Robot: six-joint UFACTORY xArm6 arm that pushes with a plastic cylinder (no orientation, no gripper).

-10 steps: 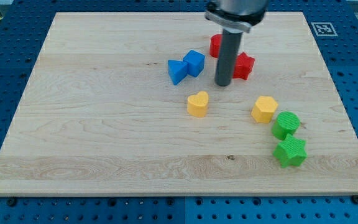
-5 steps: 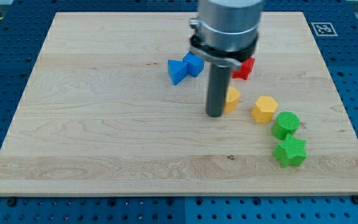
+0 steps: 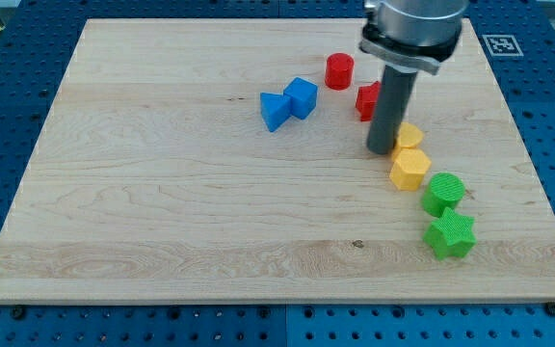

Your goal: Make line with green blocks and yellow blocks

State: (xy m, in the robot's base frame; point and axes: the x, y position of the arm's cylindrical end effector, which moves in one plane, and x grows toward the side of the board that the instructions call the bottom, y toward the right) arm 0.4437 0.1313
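My tip (image 3: pixel 382 150) stands on the board touching the left side of a yellow heart block (image 3: pixel 409 135), which it partly hides. Just below that lies a yellow hexagon block (image 3: pixel 410 169). A green round block (image 3: pixel 444 193) sits below and right of the hexagon, and a green star block (image 3: pixel 450 235) lies below it. These blocks form a curved row running down the view's right.
A red cylinder (image 3: pixel 339 70) and a red star block (image 3: pixel 367 99), partly hidden by the rod, sit above my tip. Two blue blocks (image 3: pixel 288 103) touch each other to the left. The wooden board (image 3: pixel 162 193) ends close to the green blocks on the right.
My tip has moved right and pushed the yellow heart from the board's middle to just above the yellow hexagon. The other blocks have not moved.
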